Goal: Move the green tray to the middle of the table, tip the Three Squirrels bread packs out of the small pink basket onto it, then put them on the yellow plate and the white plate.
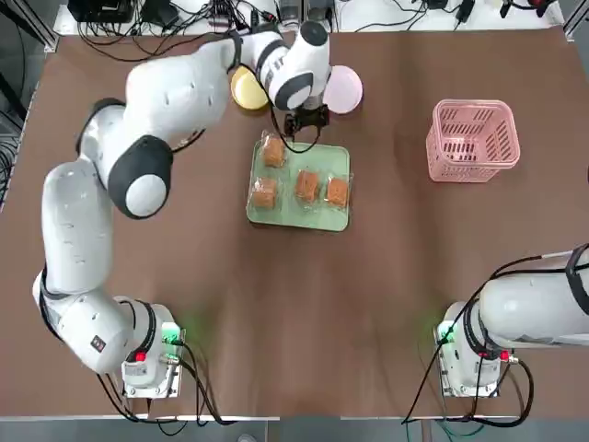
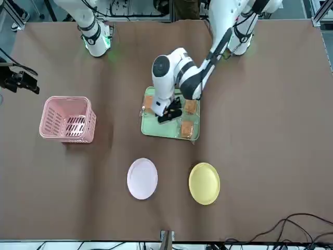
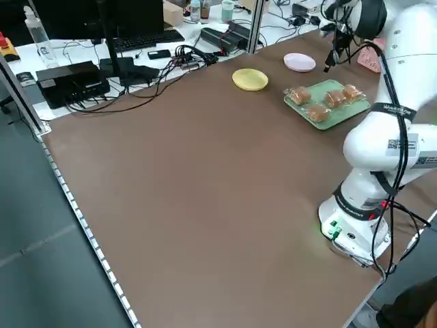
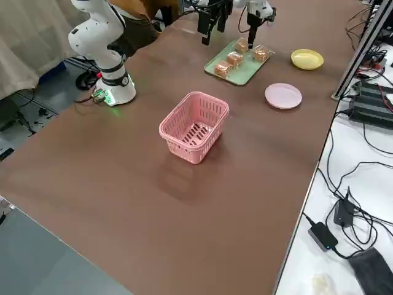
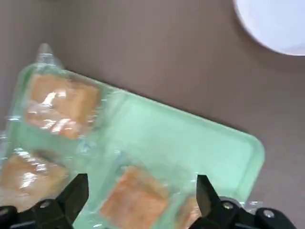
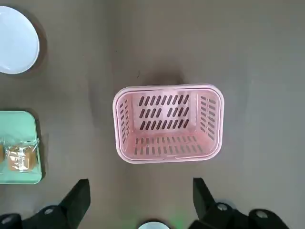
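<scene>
The green tray [image 1: 324, 161] lies mid-table with several bread packs [image 1: 306, 184] on it. My left gripper [image 1: 306, 124] hangs open over the tray's far edge. In the left wrist view its fingers [image 5: 74, 195] straddle one bread pack [image 5: 136, 200] from above without touching it. Just beyond the tray are the yellow plate [image 2: 204, 182], partly under my left arm in the top view, and the white plate [image 2: 142, 178], both bare. The pink basket [image 1: 471, 140] stands upright and empty at the right. My right gripper [image 6: 141, 205] is open, high above the basket.
Cables and electronics [image 3: 75, 78] line the bench beyond the table's far edge. Both arm bases [image 1: 147, 359] sit at the near edge. Bare tabletop [image 1: 304, 304] stretches between the tray and the bases.
</scene>
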`<state>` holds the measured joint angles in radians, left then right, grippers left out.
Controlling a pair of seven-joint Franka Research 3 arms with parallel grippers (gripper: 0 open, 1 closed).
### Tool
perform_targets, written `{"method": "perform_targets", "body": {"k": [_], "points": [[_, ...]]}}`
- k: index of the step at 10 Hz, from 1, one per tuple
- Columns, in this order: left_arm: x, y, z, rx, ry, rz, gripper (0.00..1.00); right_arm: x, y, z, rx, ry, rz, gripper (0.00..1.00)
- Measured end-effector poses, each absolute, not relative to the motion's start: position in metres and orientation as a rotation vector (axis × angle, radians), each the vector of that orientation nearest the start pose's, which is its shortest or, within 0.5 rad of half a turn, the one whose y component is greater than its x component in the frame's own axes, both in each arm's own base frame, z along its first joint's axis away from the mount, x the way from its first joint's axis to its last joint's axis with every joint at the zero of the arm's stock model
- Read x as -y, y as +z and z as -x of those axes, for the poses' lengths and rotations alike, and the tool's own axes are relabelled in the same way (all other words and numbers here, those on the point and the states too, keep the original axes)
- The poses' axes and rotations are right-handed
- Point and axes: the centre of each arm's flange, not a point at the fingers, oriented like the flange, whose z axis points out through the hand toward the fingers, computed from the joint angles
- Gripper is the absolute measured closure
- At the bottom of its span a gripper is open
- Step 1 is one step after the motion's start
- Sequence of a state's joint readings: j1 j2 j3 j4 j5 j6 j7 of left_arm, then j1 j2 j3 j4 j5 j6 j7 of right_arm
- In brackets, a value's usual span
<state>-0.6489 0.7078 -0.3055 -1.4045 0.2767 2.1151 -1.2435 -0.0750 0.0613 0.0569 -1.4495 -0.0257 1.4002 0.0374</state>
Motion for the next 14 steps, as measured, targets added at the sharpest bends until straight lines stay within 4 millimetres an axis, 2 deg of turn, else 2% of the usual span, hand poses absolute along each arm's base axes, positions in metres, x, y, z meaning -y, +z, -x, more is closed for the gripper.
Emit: {"method": "perform_targets", "body": {"k": [1,3,6,7,10,14], "points": [[0.571,0.294,-0.469,0.356,-0.138,3.178,0.00,0.014,0.633,-0.555,-0.091,0.176,3.159,0.04],[0.579,0.274,-0.468,0.345,-0.218,3.177,0.00,0.013,0.633,-0.555,-0.089,0.177,3.158,0.04],[0.588,0.229,-0.469,0.297,-0.349,3.182,0.00,0.010,0.633,-0.555,-0.081,0.177,3.158,0.04],[0.594,0.220,-0.466,0.279,-0.368,3.181,0.00,0.009,0.633,-0.555,-0.078,0.177,3.158,0.04],[0.608,0.213,-0.458,0.246,-0.389,3.204,0.00,0.008,0.633,-0.555,-0.075,0.177,3.157,0.04],[0.632,0.197,-0.414,0.148,-0.350,3.184,0.00,0.005,0.633,-0.555,-0.067,0.177,3.157,0.04]]}}
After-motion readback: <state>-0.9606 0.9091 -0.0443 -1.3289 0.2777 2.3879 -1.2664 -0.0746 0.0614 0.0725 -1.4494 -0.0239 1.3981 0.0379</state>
